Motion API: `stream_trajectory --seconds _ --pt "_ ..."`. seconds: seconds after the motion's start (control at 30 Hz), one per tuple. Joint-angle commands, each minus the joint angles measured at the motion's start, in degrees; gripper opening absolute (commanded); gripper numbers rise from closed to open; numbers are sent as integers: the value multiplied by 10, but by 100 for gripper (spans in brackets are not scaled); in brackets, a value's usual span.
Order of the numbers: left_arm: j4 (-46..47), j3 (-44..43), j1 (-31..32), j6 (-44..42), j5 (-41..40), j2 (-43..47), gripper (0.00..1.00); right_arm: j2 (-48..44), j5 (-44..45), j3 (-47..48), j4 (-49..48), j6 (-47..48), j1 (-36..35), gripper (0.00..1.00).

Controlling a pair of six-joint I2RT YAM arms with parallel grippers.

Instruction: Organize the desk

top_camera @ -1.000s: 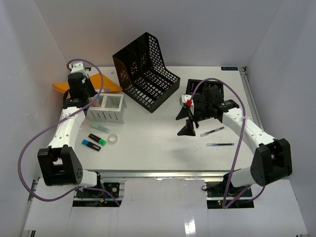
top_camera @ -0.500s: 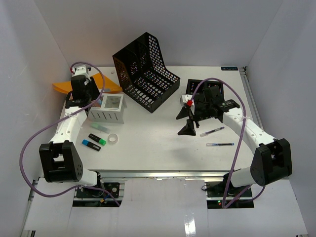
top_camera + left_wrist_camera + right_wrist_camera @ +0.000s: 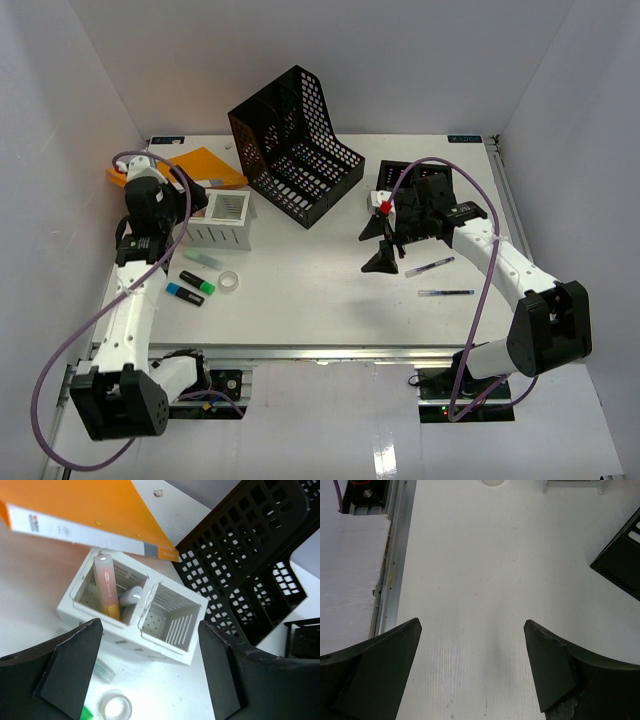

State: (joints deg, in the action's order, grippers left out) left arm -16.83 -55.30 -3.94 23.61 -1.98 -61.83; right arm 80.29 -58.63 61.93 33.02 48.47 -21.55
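The desk [image 3: 320, 300] is a big white top that fills the middle of the view from above; its long way runs from left to right, and its shiny metal rail [image 3: 330, 352] is on the near side by the arm bases. At the back stands a black rack with holes [image 3: 295, 140], tipped at a slant. Left of it lies an orange folder [image 3: 205, 165], and just in front of the folder sits a small white box [image 3: 222, 220] with two parts. In the wrist view one part holds a pink stick [image 3: 106, 585] and a pale lump. Near the box lie a green marker [image 3: 197, 283], a blue marker [image 3: 184, 294] and a tape ring [image 3: 229, 281]. The left gripper [image 3: 150, 626] hangs over the white box with its fingers spread wide and holds nothing. The right gripper [image 3: 472, 623] is spread wide too, over bare desk. A black tray [image 3: 415, 180] is behind it, and two pens [image 3: 430, 267] lie near it. A second ago the left fingers were much closer together and the left arm reached farther back, hiding part of the folder; now it has pulled back. The right arm has not moved
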Motion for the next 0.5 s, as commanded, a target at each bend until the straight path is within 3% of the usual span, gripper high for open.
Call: stream_trajectory --seconds 0.0,0.23,0.47 --pt "-93 51 -5 129 14 55 80 -4 -8 -9 -3 8 3 90" --pt "-164 132 -7 280 -7 103 61 -7 -10 -9 -3 8 6 90" --pt "-164 173 -10 362 -44 57 60 -12 -12 -10 -3 8 12 90"
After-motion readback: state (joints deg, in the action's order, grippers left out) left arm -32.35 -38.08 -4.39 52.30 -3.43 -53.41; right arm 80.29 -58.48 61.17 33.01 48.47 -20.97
